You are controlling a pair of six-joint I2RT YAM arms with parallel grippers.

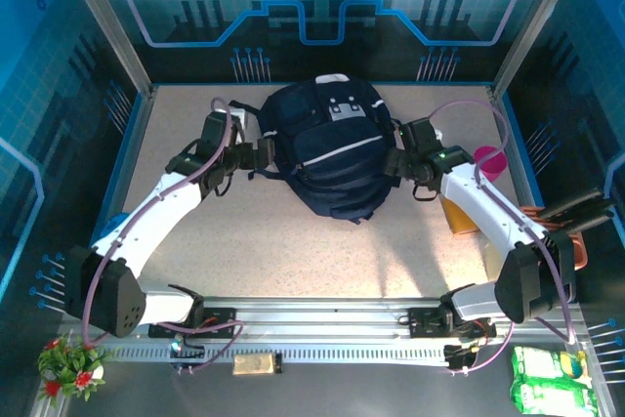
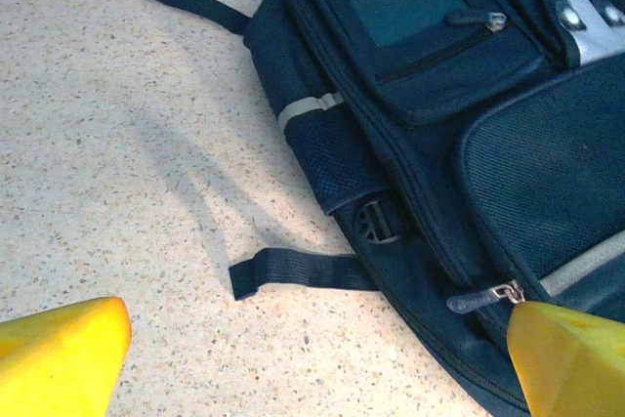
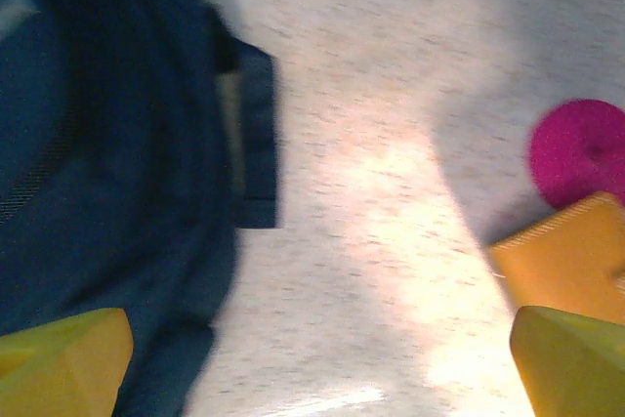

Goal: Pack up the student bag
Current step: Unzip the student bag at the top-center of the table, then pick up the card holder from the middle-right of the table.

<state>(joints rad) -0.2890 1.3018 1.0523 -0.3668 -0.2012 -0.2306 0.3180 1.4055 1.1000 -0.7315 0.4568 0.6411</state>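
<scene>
The student bag (image 1: 337, 148), dark navy with a thin white stripe and a grey-white patch, lies flat in the middle of the table. My left gripper (image 1: 266, 156) is at its left side and my right gripper (image 1: 394, 165) at its right side. In the left wrist view the left gripper (image 2: 317, 368) is open, with bare table and a loose black strap (image 2: 293, 271) between its yellow fingertips (image 2: 59, 354); the bag (image 2: 439, 144) reaches into the right part of the gap. In the right wrist view the right gripper (image 3: 317, 368) is open over bare table, with the bag (image 3: 107, 144) to its left.
A pink disc (image 1: 485, 158) and a yellow-orange item (image 1: 457, 217) lie right of the bag, and both show beside my right fingers as the pink disc (image 3: 581, 148) and the orange item (image 3: 566, 256). Green packets (image 1: 552, 383) and a small flower pot (image 1: 68, 363) sit at the near corners.
</scene>
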